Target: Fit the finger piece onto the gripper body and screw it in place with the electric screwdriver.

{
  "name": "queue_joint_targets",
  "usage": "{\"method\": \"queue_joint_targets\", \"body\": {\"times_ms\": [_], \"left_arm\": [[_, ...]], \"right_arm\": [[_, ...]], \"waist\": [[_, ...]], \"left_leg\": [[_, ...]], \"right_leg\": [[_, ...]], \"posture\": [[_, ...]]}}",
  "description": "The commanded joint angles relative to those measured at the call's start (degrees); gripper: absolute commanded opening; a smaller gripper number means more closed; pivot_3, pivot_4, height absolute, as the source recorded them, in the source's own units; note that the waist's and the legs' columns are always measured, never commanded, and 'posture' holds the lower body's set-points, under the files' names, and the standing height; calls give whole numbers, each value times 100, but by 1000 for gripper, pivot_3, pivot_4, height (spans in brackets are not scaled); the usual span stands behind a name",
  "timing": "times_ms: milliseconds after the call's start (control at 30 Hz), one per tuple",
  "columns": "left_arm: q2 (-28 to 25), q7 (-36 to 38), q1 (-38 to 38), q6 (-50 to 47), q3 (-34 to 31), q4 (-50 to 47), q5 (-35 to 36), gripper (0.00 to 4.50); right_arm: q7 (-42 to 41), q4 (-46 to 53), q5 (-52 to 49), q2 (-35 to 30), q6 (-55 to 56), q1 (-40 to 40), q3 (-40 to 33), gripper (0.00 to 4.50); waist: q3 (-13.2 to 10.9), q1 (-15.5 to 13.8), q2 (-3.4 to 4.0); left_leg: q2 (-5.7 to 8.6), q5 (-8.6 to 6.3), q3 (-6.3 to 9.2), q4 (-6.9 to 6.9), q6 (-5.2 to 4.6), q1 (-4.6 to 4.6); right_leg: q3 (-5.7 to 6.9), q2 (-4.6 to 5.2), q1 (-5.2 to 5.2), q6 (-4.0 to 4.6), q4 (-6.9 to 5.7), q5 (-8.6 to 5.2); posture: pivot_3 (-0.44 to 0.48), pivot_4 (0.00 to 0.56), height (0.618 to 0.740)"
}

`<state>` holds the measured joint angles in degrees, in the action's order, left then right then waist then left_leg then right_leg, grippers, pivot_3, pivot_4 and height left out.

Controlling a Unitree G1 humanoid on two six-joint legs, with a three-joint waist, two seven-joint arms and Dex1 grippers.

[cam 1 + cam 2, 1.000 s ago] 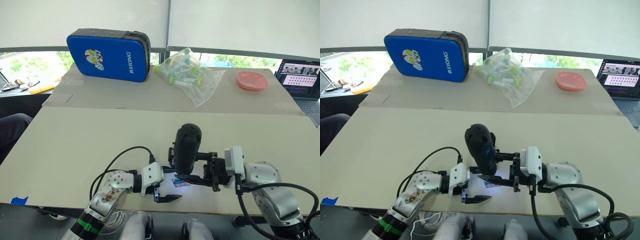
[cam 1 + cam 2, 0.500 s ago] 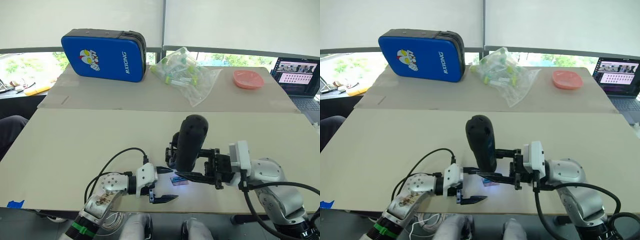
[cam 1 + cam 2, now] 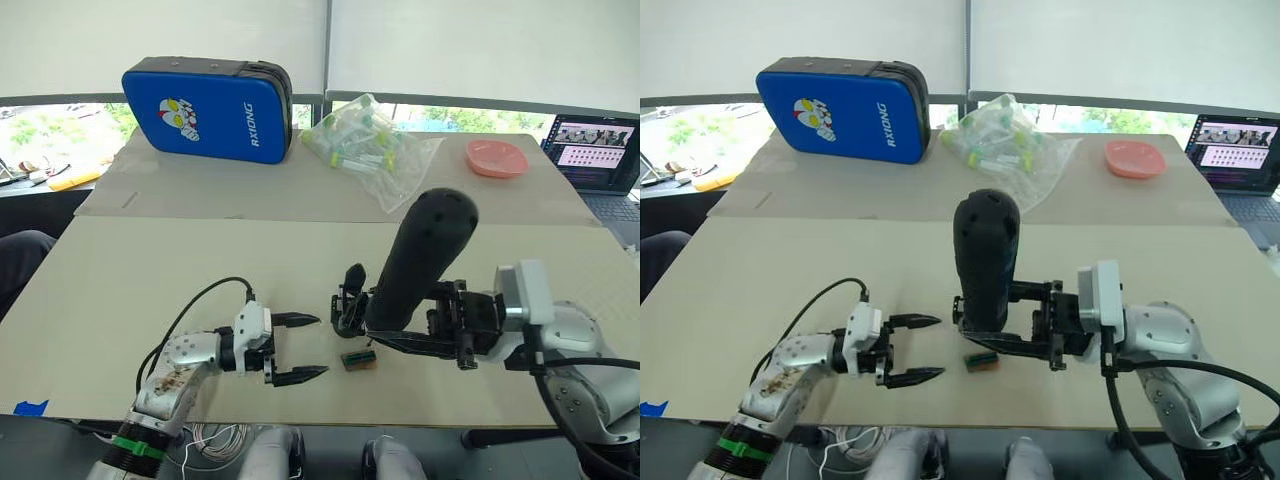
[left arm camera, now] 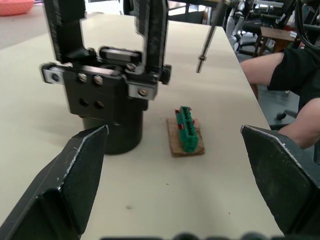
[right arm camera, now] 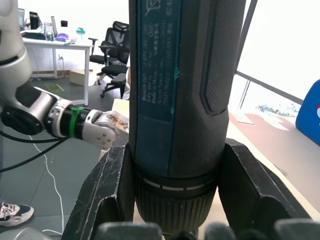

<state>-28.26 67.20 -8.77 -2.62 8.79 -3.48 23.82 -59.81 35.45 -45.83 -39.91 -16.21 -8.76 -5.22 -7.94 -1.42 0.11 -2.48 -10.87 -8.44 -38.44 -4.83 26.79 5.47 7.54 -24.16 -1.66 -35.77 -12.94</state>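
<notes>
Robot fingers frame the near edge of the beige table [image 3: 150, 270]: the left gripper [image 3: 297, 348] hovers with its black fingers spread wide and nothing between them, while the right gripper [image 3: 392, 334] is clamped around the long matte-black electric screwdriver [image 3: 420, 260], held tilted, its thin metal bit hanging well above the tabletop. Between them lies a small green-and-brown rectangular block [image 3: 358, 359], and just beyond it stands the black, round-based gripper body [image 4: 107, 100], upright on the table. The finger piece cannot be made out. The screwdriver looks rigid and top-heavy, best gripped low on its ribbed collar. Farther back sit a blue zipped case [image 3: 212, 108], a clear bag of tubes [image 3: 375, 148], a pink dish [image 3: 496, 158] and a laptop [image 3: 597, 155].
</notes>
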Motion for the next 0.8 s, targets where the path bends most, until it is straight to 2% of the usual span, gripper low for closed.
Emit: {"method": "queue_joint_targets", "body": {"times_ms": [33,200,533,800], "left_arm": [[93,-202,-236,212,-115,294,-188,4480],[319,-236,-554,269,8,766,-366,4480],[889,-358,-1450,732,580,2144,-1280,4480],[1411,-538,-1558,869,743,2460,-1515,4480]], "right_arm": [[127,354,-515,-184,-114,-203,-494,1907],[310,447,-892,-409,-366,-342,-803,1907],[412,427,-1209,-755,-650,-491,-1062,1907],[415,417,-1183,-797,-706,-525,-1129,1907]], "waist": [[-1,-11,-1],[-8,-17,-13],[-19,-64,-31],[-19,-92,-31]], "left_leg": [[1,0,0,0,0,-1],[2,1,0,0,-2,2],[2,-1,-1,-9,-7,7],[3,-12,1,-39,-26,20]], "right_leg": [[0,0,2,0,0,0],[2,-1,1,-3,0,2],[2,-1,1,-14,0,10],[3,3,2,-51,2,31]], "posture": [[0,150,740],[0,150,740],[0,150,740],[0,150,740]]}}
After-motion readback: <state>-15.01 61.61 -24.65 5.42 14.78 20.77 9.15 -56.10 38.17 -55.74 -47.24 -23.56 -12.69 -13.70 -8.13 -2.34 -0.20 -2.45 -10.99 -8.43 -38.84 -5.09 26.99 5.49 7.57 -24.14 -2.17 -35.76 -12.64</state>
